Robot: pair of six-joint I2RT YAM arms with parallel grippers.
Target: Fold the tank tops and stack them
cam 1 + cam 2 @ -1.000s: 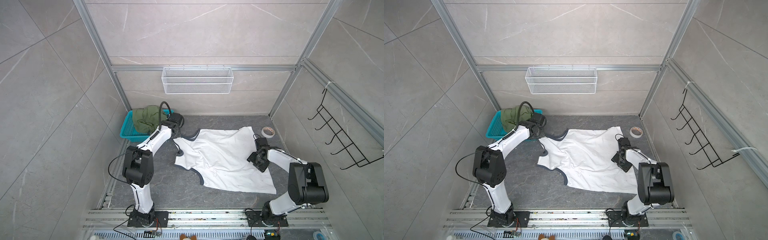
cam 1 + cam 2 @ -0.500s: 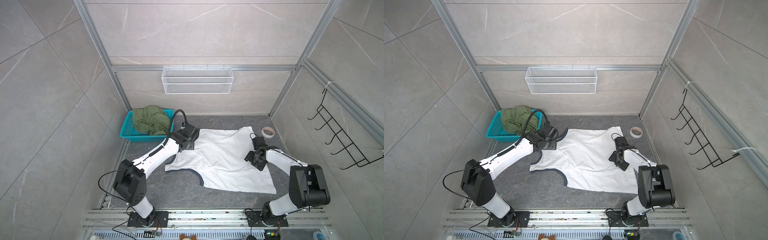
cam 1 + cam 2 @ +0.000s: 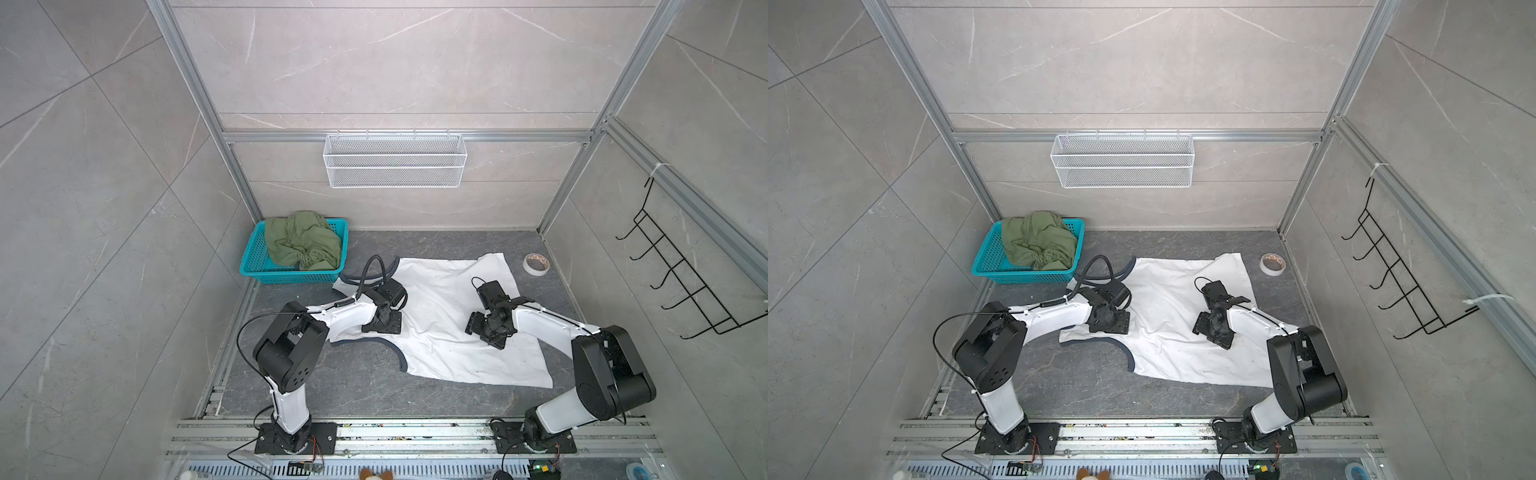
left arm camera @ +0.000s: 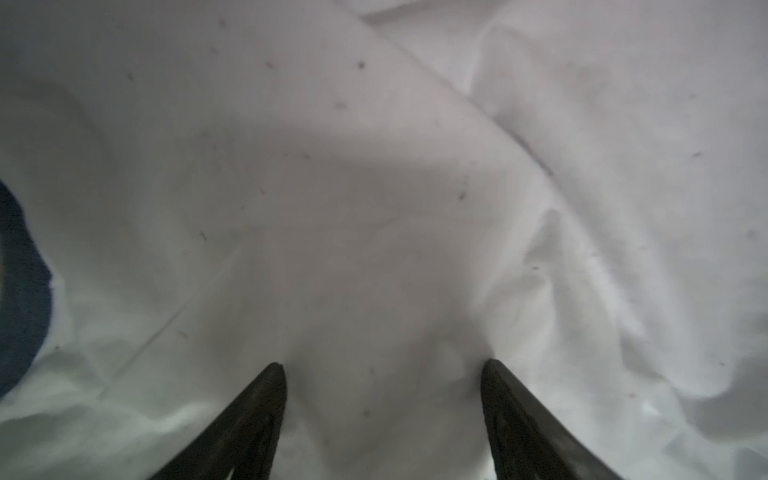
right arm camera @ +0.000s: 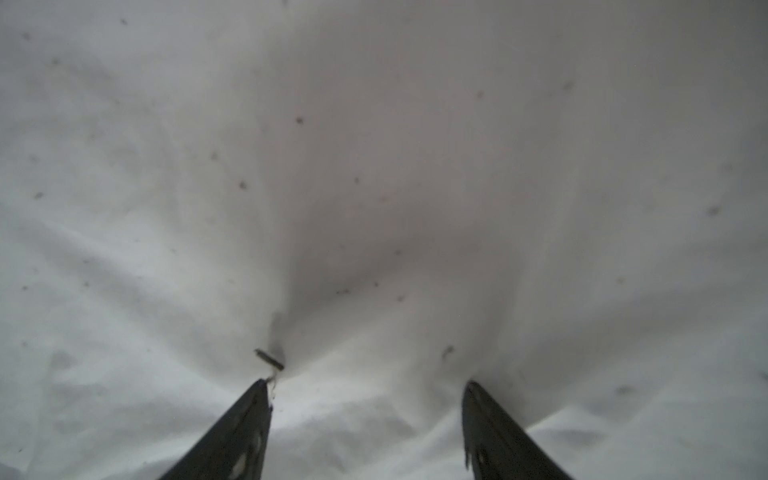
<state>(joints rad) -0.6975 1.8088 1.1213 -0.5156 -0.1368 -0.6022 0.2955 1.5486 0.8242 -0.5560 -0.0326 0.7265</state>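
Note:
The white tank top [image 3: 440,316] [image 3: 1167,307] with dark trim lies spread on the dark floor, wrinkled on its left side. My left gripper [image 3: 384,328] [image 4: 382,368] points down onto its left part near the armhole. The jaws are open and the fingertips [image 4: 272,374] rest on white cloth. My right gripper [image 3: 486,332] [image 5: 368,384] points down onto the shirt's right middle, also open, with cloth bulging between its fingertips [image 5: 471,390]. The olive green tank top [image 3: 301,245] [image 3: 1038,241] sits bunched in the teal basket [image 3: 253,257] at the back left.
A tape roll [image 3: 536,264] lies on the floor at the back right, beside the shirt's corner. A white wire basket [image 3: 395,160] hangs on the back wall. A black hook rack [image 3: 685,282] is on the right wall. Metal rails run along the front edge.
My left gripper has moved from beside the basket toward the front and right over the white tank top, and its jaws have opened. The shirt's near strap spread out to the left. The right gripper moved left over the shirt.

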